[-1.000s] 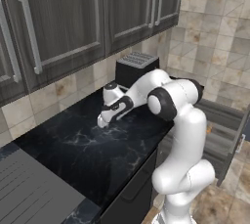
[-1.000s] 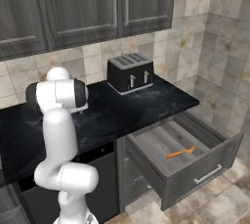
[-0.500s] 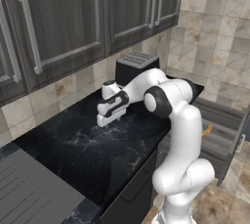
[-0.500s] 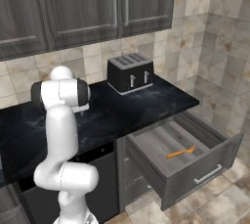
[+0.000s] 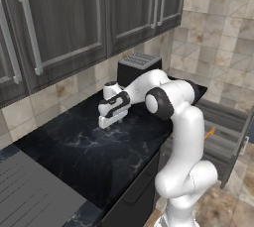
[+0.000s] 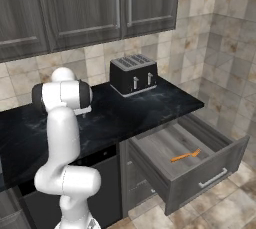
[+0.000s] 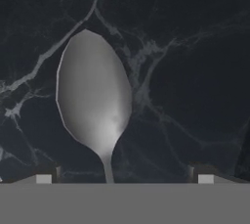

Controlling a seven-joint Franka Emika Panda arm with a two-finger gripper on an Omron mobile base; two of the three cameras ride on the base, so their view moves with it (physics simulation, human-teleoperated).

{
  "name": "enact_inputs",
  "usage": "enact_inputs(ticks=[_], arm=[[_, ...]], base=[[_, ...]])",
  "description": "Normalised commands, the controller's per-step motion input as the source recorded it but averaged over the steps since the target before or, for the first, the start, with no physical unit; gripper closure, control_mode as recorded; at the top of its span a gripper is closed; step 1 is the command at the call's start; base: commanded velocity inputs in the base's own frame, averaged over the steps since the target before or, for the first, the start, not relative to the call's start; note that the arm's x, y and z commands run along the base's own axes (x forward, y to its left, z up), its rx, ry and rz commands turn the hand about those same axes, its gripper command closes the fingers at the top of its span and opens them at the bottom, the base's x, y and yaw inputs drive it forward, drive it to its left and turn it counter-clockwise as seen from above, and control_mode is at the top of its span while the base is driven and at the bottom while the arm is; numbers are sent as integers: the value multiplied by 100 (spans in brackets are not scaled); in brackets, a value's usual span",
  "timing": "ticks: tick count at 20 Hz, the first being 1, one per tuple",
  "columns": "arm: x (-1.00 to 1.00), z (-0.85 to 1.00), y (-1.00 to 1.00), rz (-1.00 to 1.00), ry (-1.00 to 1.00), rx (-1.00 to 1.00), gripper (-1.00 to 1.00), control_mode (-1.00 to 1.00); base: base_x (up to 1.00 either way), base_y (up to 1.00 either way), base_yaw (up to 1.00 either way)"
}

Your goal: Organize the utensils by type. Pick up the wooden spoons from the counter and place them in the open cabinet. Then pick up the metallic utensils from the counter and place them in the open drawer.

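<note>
simulated kitchen: black marble counter (image 5: 89, 146) under dark closed wall cabinets (image 5: 64, 23), tiled backsplash behind. the gripper (image 5: 110, 122) hangs low over the counter just left of the black toaster (image 6: 133, 74), pointing straight down. its jaws stand spread wide and grasp nothing.

directly beneath it, in the hand view, a metal spoon (image 7: 93, 100) lies flat on the marble, bowl up and away from the fingers, its thin handle running down between the two fingertips (image 7: 44, 175). judgement: the hand is lined up over the neck of the spoon so the fingers can close across the narrow handle rather than the broad bowl; contact is not evident and the spoon looks unlifted.

the open drawer (image 6: 210, 170) stands pulled out to the right below the counter edge. a bright orange utensil (image 6: 185, 156) lies on its floor; its exact type is too small to tell. judgement: a seemingly non-metallic item in the drawer does not fit the sorting asked for.

obstructions: the toaster sits near the working spot and between it and the drawer end of the counter, so a carry toward the drawer would likely need to pass in front of or above it. no open cabinet can be made out; all visible doors appear shut.
</note>
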Motion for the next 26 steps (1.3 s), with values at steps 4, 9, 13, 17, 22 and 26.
enact_inputs(ticks=[4,9,13,17,22,26], arm=[[-18,-51,0,0,-1,0,100,-100],[-12,-71,0,0,0,0,100,-100],[-21,-87,-3,0,0,-1,100,-100],[-18,-86,-16,0,0,0,100,-100],[-18,-72,-17,0,3,0,100,-100],[-14,-47,-15,0,3,0,100,-100]], base=[[0,0,0],[0,0,0],[0,0,0],[0,0,0],[0,0,0],[0,0,0]])
